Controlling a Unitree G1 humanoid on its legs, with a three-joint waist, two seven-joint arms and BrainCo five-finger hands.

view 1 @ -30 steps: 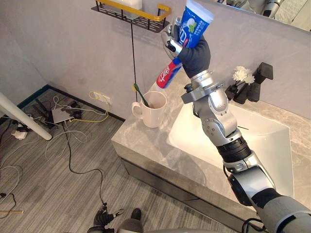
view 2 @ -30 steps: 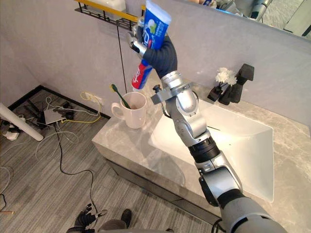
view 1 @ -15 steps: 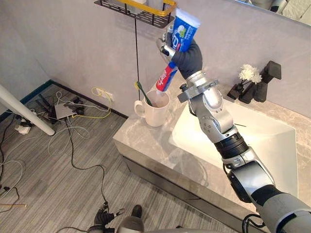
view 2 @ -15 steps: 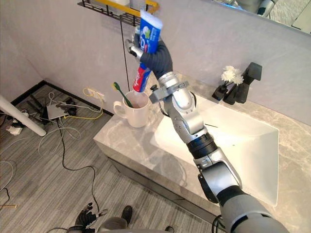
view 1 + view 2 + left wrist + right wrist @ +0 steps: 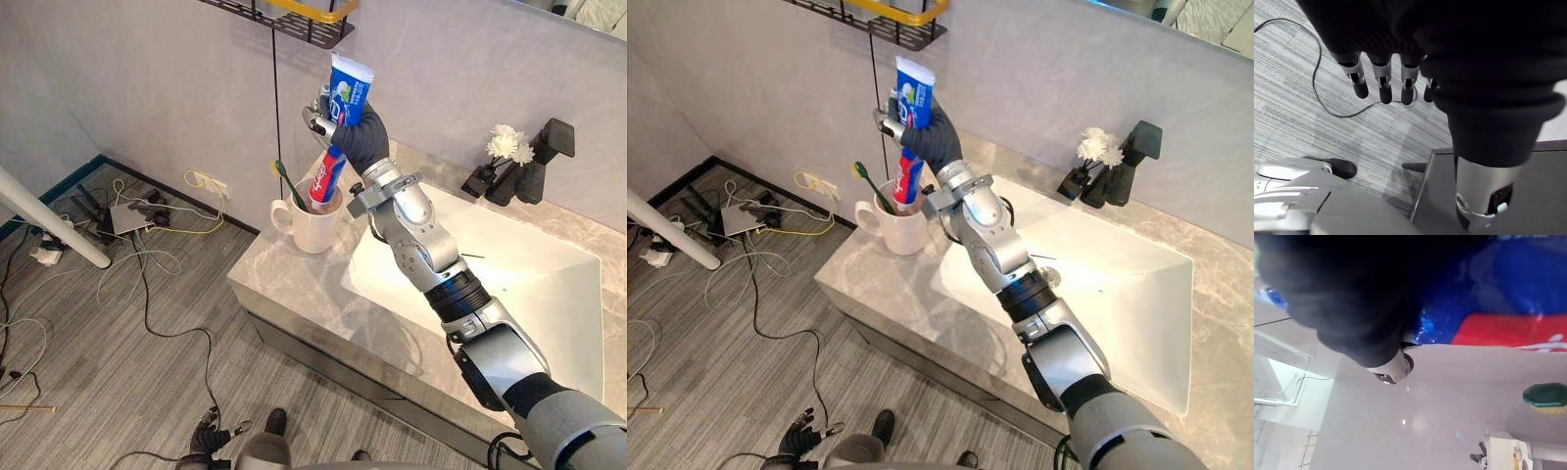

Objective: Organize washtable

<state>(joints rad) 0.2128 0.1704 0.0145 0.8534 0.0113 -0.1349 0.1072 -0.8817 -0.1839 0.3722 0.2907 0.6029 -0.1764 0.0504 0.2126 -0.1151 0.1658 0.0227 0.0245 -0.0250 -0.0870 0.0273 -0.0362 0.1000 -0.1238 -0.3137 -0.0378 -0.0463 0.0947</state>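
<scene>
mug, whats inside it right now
A green toothbrush leans inside the mug, its head above the rim. The toothpaste tube, gripped by the right hand, dips its lower end into the mug's mouth. The mug's wall hides its bottom and the brush's lower end.

The toothpaste tube is blue and red, the mug white, the toothbrush green.

The right hand holds a blue-and-red toothpaste tube, with a green toothbrush head nearby.
</scene>
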